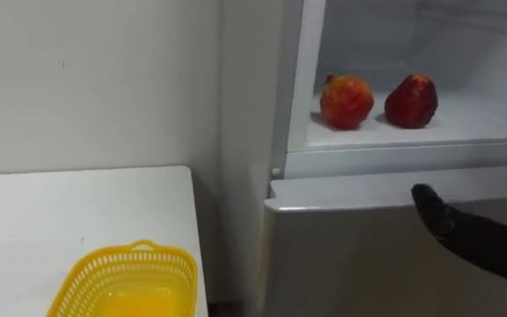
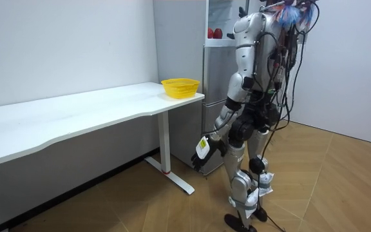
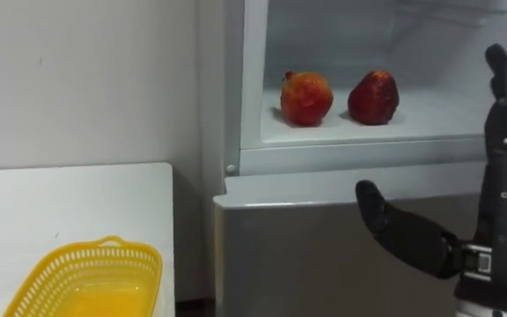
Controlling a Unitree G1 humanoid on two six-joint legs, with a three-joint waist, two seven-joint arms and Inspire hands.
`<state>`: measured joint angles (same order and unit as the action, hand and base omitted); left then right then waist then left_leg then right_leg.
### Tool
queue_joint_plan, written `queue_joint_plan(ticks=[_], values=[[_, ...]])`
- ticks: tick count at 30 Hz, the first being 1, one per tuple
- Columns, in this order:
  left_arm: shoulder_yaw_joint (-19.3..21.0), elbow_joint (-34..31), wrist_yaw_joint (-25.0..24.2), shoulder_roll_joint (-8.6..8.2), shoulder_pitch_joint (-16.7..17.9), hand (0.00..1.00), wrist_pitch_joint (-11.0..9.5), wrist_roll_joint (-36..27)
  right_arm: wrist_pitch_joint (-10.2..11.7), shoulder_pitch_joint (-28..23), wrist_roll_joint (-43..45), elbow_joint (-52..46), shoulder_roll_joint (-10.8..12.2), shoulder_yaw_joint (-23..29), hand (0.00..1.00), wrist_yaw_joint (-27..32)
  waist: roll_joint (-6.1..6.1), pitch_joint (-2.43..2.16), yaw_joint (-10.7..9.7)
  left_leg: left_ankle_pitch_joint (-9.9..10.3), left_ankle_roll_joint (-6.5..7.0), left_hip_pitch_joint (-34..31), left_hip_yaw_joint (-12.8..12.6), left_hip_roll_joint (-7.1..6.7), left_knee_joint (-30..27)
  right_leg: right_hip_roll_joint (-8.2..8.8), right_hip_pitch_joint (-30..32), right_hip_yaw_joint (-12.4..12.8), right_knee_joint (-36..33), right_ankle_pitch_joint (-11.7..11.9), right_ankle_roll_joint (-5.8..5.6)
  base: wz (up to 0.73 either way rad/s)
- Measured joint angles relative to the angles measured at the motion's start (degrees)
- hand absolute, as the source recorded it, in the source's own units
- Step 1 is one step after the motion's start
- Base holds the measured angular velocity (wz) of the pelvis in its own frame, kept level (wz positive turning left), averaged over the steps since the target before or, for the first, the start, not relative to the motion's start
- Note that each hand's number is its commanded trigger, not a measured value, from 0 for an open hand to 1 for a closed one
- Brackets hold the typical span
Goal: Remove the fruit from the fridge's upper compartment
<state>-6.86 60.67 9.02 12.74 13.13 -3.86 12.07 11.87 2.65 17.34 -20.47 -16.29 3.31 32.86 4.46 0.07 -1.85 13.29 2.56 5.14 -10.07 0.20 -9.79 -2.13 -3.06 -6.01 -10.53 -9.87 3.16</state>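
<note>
Two red fruits lie side by side on the white shelf (image 1: 473, 129) of the open upper fridge. The left one (image 1: 346, 101) is orange-red and round, the right one (image 1: 411, 100) darker red. My right hand (image 3: 493, 251) is raised in front of the fridge, below and to the right of the fruits. It is open, with its fingers (image 3: 500, 79) straight up and its thumb (image 3: 378, 211) stretched toward the left, and it holds nothing. In the room view my left hand (image 2: 206, 149) hangs low beside my thigh. I stand facing the fridge, next to the table's end.
A yellow plastic basket (image 1: 130, 280) sits empty at the near end of the white table (image 1: 60, 211), left of the fridge. The shut lower fridge door (image 1: 350, 255) is right below the open compartment. A white wall stands behind the table.
</note>
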Motion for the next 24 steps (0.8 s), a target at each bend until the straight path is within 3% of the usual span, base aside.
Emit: queue_joint_plan(ticks=[6, 12, 19, 24], values=[[0.1, 0.0, -1.1, 0.29, -0.2, 0.0, 1.0, 2.4, 0.0, 10.0, -5.6, 6.6, -2.3, 0.7, 0.0, 0.8, 0.03, 0.07, 1.1, 0.0, 0.0, -0.5, 1.8, -0.08, -0.6, 0.26, -0.4, -2.2, 0.0, 0.0, 0.0, 0.16], [0.3, 0.0, -2.1, -0.64, -0.3, 0.0, 2.6, 3.8, -0.1, 12.6, -8.9, 8.0, -2.4, 0.7, 0.0, 0.9, -0.62, 0.48, 1.8, -0.1, -0.09, -0.5, 2.9, -0.11, -0.9, 0.47, -0.8, -3.6, -0.1, 0.0, 0.0, 0.09], [0.4, -0.4, -4.3, -0.56, -1.3, 0.0, 4.4, 6.3, -2.0, 18.2, -12.5, 15.9, -3.7, 0.5, 0.0, 0.5, -0.47, 0.38, 3.0, -0.1, -0.15, -1.5, 4.4, -0.28, -2.1, 0.76, -0.9, -5.2, 0.0, 0.0, 0.01, 0.12], [0.8, -0.5, -5.3, -0.57, -1.9, 0.0, 5.2, 7.7, -3.2, 18.8, -12.8, 17.9, -3.8, 0.5, 0.0, -0.3, -0.44, 0.35, 4.0, -0.2, 0.02, -1.9, 5.3, -0.67, -2.5, 1.07, -1.0, -5.4, 0.1, 0.0, 0.0, 0.08]])
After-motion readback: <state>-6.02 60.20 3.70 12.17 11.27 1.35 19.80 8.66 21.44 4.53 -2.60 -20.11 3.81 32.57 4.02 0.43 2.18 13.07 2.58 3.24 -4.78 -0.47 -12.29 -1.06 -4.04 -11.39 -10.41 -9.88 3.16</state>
